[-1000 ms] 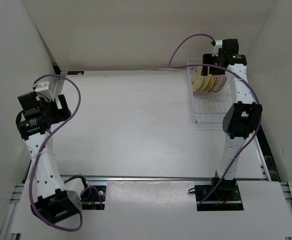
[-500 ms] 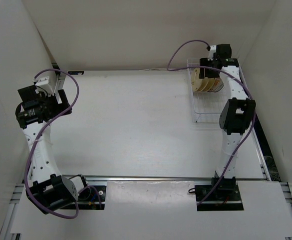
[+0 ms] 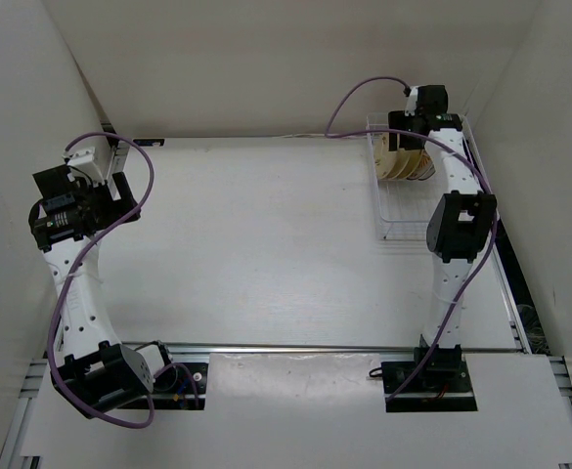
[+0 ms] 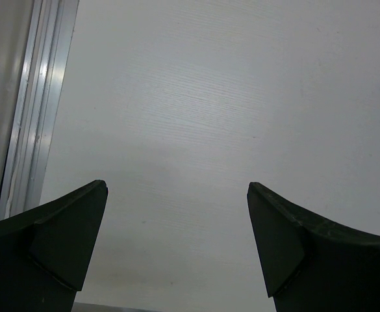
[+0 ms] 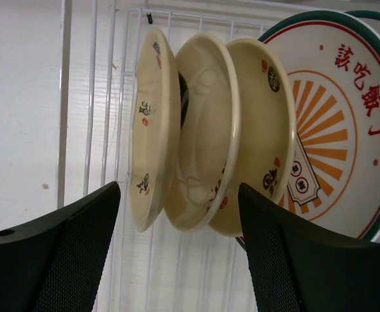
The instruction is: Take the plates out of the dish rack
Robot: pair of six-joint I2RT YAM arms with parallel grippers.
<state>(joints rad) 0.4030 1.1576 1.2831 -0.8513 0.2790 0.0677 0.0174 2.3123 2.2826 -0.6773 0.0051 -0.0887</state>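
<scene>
Three small cream plates (image 5: 206, 136) stand on edge in the white wire dish rack (image 5: 99, 97), with a larger white plate with an orange-red sunburst pattern (image 5: 336, 123) behind them on the right. In the top view the plates (image 3: 403, 161) sit at the far end of the rack (image 3: 408, 205) at the back right. My right gripper (image 5: 180, 195) is open, hovering over the rack with its fingers either side of the cream plates, touching none. My left gripper (image 4: 177, 195) is open and empty over bare table at the far left (image 3: 110, 195).
The near half of the rack (image 3: 403, 220) holds nothing. White walls close in the table on the left, back and right. An aluminium rail (image 4: 37, 110) runs along the table's left edge. The wide white tabletop (image 3: 256, 225) lies between the arms.
My right gripper has shifted left and forward over the plates in the rack. My left arm has barely moved.
</scene>
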